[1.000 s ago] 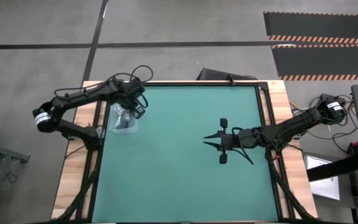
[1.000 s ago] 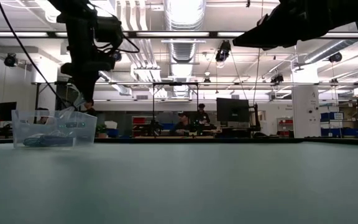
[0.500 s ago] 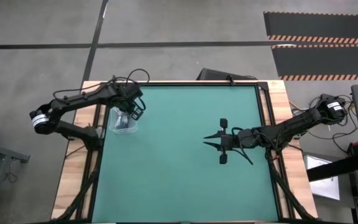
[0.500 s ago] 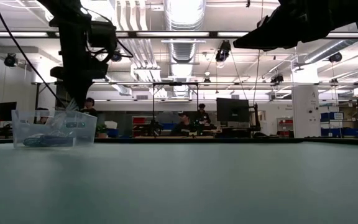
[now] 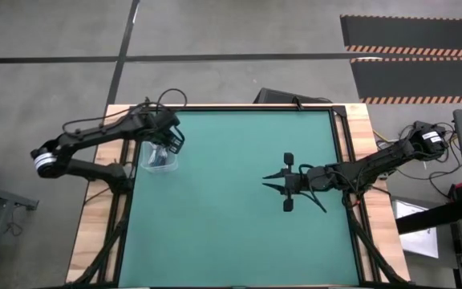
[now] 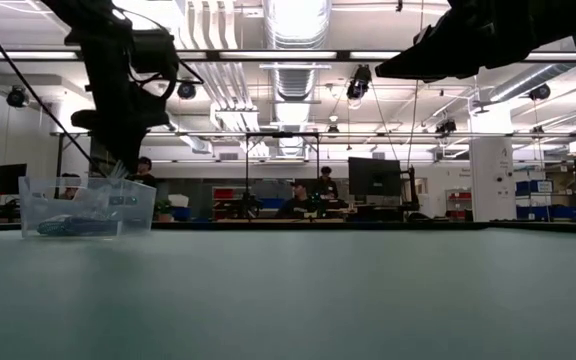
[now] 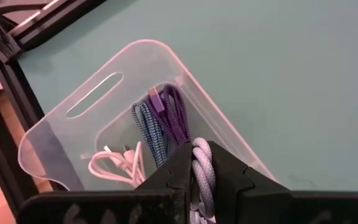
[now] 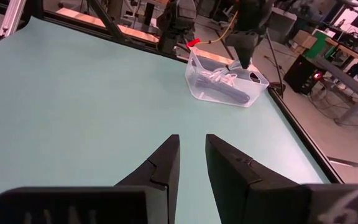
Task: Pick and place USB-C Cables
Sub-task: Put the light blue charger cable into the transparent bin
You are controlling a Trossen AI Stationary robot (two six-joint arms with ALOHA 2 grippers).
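A clear plastic bin [image 5: 160, 160] stands near the table's far left corner; the low view shows the bin [image 6: 88, 208] too. In the left wrist view a white cable [image 7: 120, 165], a blue-teal braided cable [image 7: 149, 130] and a purple cable [image 7: 176, 115] lie in it. Black cables run along my arms. My left gripper [image 5: 167, 144] hangs over the bin, shut on a pale silvery cable [image 7: 202, 163]. My right gripper [image 5: 268, 182] hovers high over the table's middle right, open by a narrow gap [image 8: 191, 155], touching nothing. My left gripper pinches the pale silvery cable bundle [image 7: 202, 177] between its two fingers, coming from above and pointing down into the bin. A loop of the bundle [image 7: 200, 149] shows past the fingertips. In the low view the gripper's tip [image 6: 118, 168] sits at the bin's rim, and the cable is lifted off the bin's floor.
The bin has a slotted handle flange [image 7: 95, 94] on the side toward the table's edge. The green table top [image 5: 239, 217] spreads wide between the two arms. Dark frame rails [image 7: 17, 37] run along the left edge. People sit at desks in the room behind [image 6: 298, 195].
My left gripper has moved a little lower over the bin, and stays shut on the pale cable. The right arm has kept still.
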